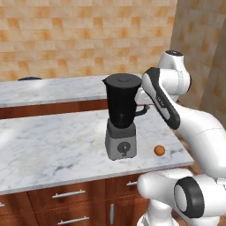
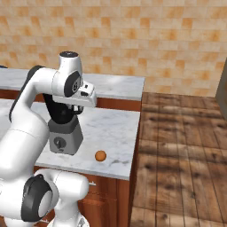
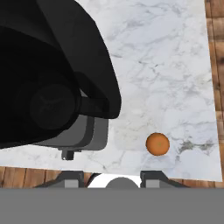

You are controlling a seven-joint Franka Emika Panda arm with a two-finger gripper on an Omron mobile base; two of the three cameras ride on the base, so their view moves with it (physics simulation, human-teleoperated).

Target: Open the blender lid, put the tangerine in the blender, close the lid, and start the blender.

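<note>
Gripper fingertips (image 3: 111,178) sit spread apart, holding nothing, above the blender's handle side. One blender (image 1: 121,116) stands on the near marble counter (image 1: 48,150), its single lid (image 1: 123,80) on the jar. One tangerine (image 1: 159,150) lies to its right, apart.

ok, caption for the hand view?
Looking down past the blender, lid on, at the tangerine resting apart on the marble counter.

Blender (image 1: 121,118) upright on counter (image 1: 53,150), tangerine (image 1: 159,150) beside
</note>
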